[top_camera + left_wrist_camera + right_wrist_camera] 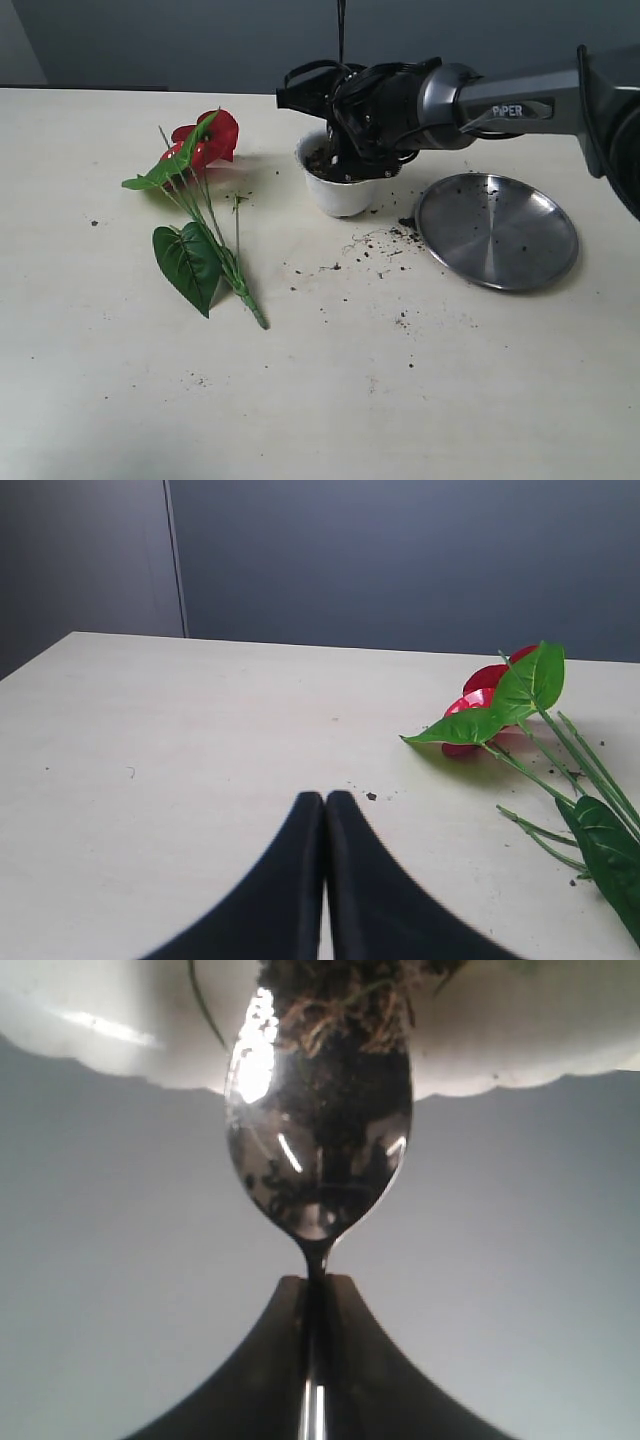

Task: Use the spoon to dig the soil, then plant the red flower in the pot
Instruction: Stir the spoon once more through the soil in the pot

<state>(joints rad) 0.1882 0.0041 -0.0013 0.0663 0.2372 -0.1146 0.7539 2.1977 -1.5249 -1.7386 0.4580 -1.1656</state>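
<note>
Two arms serve this table (120, 400), though only the right one shows in the exterior view, reaching in from three o'clock. Its gripper (345, 150) hangs over the pot (338, 195), fingers pinched tight on the spoon (318, 1140), whose bowl is tipped into the soil (335, 1000) at the scalloped rim. At four o'clock of the pot lies a round steel plate (497, 232), with loose crumbs (385, 240) scattered between them. The red flower (208, 140) lies flat at nine o'clock of the pot, well apart. The left gripper (325, 805) is pressed closed and empty, well away from the bloom.
</note>
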